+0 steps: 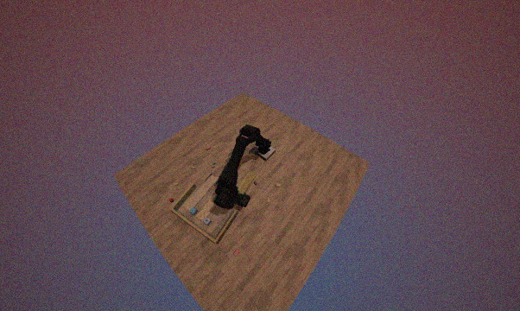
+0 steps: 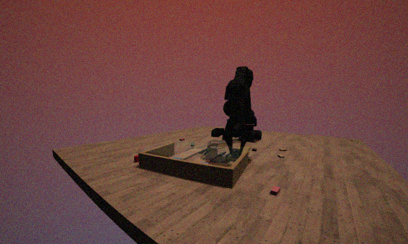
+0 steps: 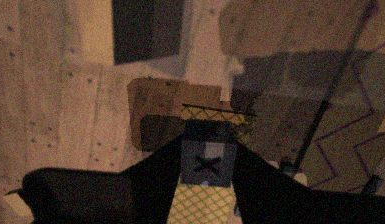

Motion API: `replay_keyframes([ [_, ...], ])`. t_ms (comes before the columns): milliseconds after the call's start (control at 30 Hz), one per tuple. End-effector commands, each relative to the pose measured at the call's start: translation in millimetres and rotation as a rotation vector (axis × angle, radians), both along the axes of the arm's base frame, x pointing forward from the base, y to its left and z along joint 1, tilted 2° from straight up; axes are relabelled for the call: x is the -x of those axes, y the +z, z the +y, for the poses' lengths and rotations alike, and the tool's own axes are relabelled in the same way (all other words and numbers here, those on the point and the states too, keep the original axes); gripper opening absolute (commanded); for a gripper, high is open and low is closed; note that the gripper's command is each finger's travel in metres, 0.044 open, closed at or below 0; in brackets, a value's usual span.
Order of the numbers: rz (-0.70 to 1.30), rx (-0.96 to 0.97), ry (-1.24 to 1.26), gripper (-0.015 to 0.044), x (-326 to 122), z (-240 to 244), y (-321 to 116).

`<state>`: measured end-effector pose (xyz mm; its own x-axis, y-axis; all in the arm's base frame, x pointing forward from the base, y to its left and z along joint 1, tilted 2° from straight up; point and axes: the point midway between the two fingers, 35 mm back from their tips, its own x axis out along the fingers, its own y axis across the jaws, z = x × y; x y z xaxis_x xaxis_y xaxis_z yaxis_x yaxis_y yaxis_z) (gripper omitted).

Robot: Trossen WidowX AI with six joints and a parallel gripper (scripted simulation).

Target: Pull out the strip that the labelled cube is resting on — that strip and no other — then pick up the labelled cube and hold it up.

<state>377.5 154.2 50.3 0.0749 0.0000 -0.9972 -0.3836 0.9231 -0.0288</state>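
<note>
The labelled cube (image 3: 207,165), grey-blue with a black X on top, is between the fingers of my gripper (image 3: 206,143) (image 2: 236,153). The gripper is shut on it, low inside the wooden tray (image 2: 187,167) (image 1: 194,226). A yellow strip with green crosshatching (image 3: 198,206) runs beneath the cube and shows on both sides of it. Whether the cube touches the strip cannot be told. In the top view the arm hides the fingertips and this cube. A strip with purple zigzags (image 3: 338,150) lies to the right in the wrist view.
A blue cube (image 1: 193,211) and a pale grey cube (image 1: 207,221) stand in the tray. A red block (image 1: 171,199) (image 2: 136,158) lies just outside its wall, a pink-red one (image 1: 237,251) (image 2: 275,190) farther off. The shadowed end of a tray wall stands ahead in the wrist view.
</note>
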Motion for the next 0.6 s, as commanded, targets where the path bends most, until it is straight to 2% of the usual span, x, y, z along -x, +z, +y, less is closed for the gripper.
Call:
replay_keyframes([
  [0,0.000,-0.001,0.001,0.0000,13,-5,11],
  [333,0.005,-0.001,0.004,0.0000,50,-19,32],
  [567,0.006,-0.001,0.004,0.0000,57,-22,33],
])
